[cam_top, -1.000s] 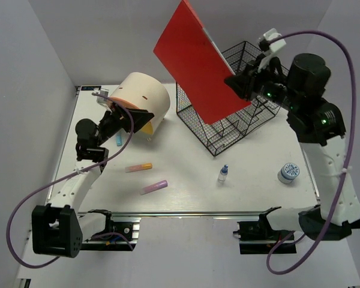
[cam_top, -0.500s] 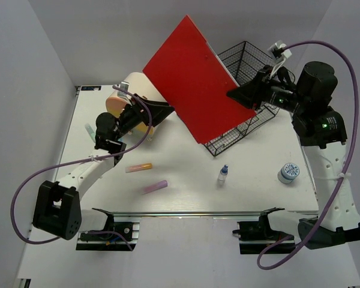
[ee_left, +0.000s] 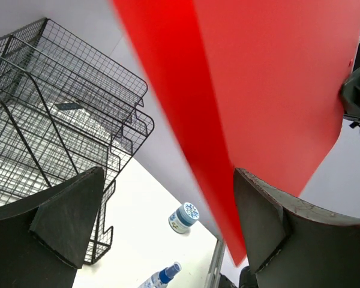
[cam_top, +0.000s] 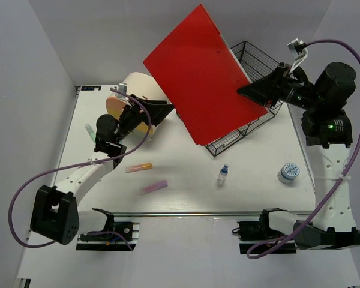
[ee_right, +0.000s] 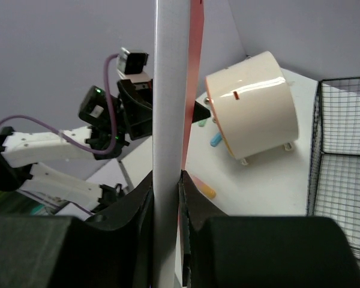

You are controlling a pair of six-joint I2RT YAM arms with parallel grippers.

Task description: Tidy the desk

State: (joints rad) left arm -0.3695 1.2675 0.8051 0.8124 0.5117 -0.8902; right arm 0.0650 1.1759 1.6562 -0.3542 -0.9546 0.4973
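Folder (cam_top: pixel 198 78), seemingly rigid, sits clamped in right gripper (cam_top: pixel 243 91).

Red board (cam_top: pixel 198 75) tilted above wire basket (cam_top: pixel 255 57); cream cylinder (cam_top: pixel 135 85) (on side), dropper bottle (cam_top: pixel 222 174), jar (cam_top: pixel 288 173).

hidden: wire rack (cam_top: pixel 256 60) partly behind red folder (cam_top: pixel 201 78); left wrist view: folder apparently blurred, cut off

arms (cam_top: pixel 330 186): white links, blk joints | cables (cam_top: pixel 330 41): purple | LEDs (cam_top: pixel 330 126): green
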